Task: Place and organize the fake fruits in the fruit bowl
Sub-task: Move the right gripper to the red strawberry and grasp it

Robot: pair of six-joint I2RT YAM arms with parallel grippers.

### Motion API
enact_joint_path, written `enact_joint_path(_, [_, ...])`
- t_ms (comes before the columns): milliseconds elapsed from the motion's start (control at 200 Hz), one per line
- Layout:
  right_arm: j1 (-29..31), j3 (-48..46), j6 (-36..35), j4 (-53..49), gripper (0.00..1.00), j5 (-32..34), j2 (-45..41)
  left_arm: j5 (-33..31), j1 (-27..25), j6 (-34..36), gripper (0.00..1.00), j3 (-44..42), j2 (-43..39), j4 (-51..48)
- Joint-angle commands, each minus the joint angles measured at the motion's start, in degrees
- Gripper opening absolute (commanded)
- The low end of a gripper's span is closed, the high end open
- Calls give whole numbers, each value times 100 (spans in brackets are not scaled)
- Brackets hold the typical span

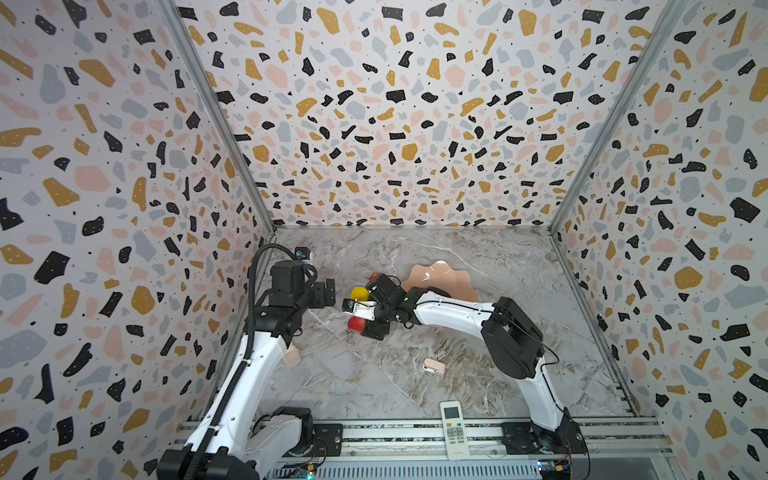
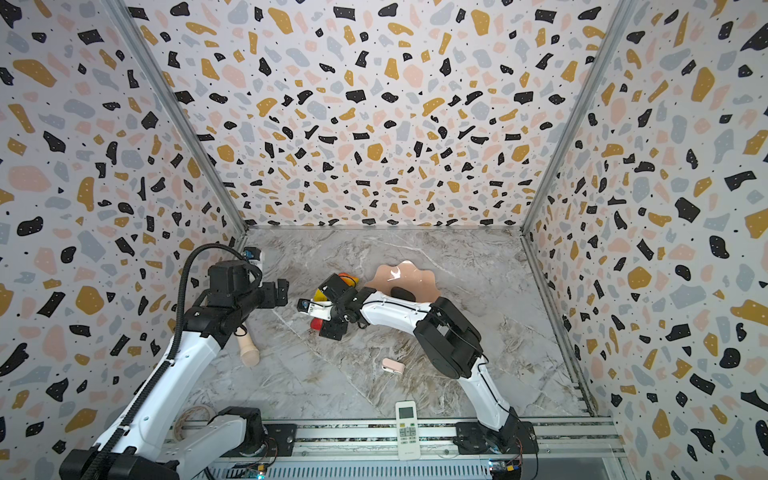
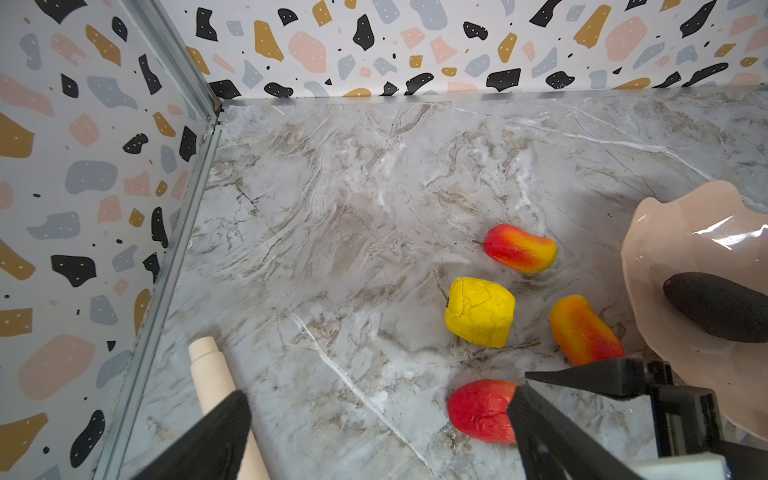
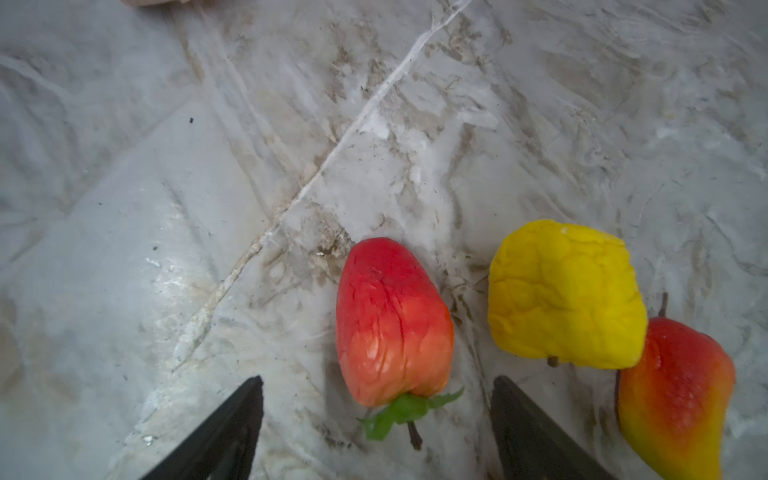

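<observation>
The red strawberry (image 4: 390,320) with green leaves lies on the marble table. My right gripper (image 4: 376,384) hangs over its leafy end, open, one finger on each side and neither touching it. Beside it lie the bumpy yellow fruit (image 4: 565,295) and a red-orange mango (image 4: 677,386). In the left wrist view both mangoes (image 3: 519,248) (image 3: 582,328) lie on the table near the pale-pink fruit bowl (image 3: 685,232). The blackish avocado (image 3: 719,307) rests in the bowl. My left gripper (image 3: 380,419) is open and empty, raised at the left (image 1: 328,291).
A wooden peg (image 2: 249,353) lies by the left wall under my left arm. A pink-white clip (image 1: 434,365) sits mid-table. A white remote (image 1: 454,428) rests on the front rail. Patterned walls close in the left, back and right sides.
</observation>
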Motion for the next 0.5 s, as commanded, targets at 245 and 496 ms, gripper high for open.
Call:
enact_joint_path(245, [18,340,240,127,71,-332,153,63,40,88,100,-70,-86,145])
enact_joint_path(496, [-19,399,296,164,65,-385,359,63,44,88,100,-79,-100,155])
